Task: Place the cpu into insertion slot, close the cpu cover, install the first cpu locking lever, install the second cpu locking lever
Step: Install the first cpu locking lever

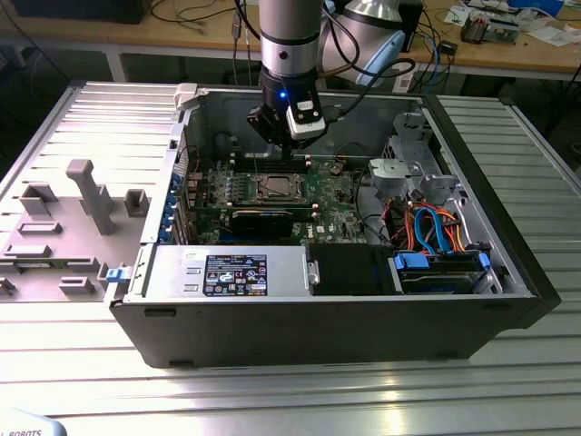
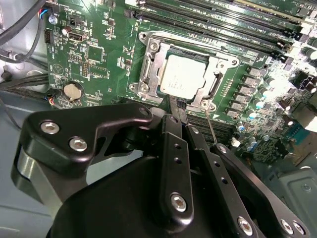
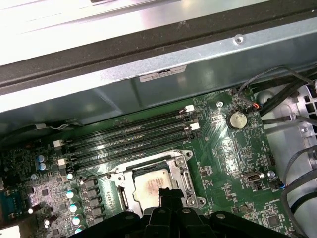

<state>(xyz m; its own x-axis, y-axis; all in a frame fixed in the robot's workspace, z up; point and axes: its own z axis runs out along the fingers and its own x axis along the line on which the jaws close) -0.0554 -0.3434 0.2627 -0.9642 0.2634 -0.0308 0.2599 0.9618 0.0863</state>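
The cpu [image 2: 182,78] lies flat in the insertion slot [image 2: 216,87] on the green motherboard [image 2: 99,59], its silver top showing. The cpu cover [image 2: 148,64] lies down around it as a metal frame. A thin wire locking lever [image 2: 211,130] sticks up off one corner of the slot, unlatched. My gripper [image 2: 177,102] hovers just beside the slot's edge with its black fingers together and nothing between them. In the first wrist view, the cpu [image 3: 154,191] sits just past my gripper [image 3: 166,195]. In the exterior view, my gripper [image 1: 280,156] hangs above the slot [image 1: 277,188].
Long memory slots [image 3: 129,136] run along one side of the socket, and a coin battery [image 3: 237,119] lies beyond them. A black expansion card [image 1: 263,220], power supply [image 1: 227,272] and cabled drive cage [image 1: 436,236] fill the case. A grey fixture [image 1: 86,195] stands at the exterior view's left.
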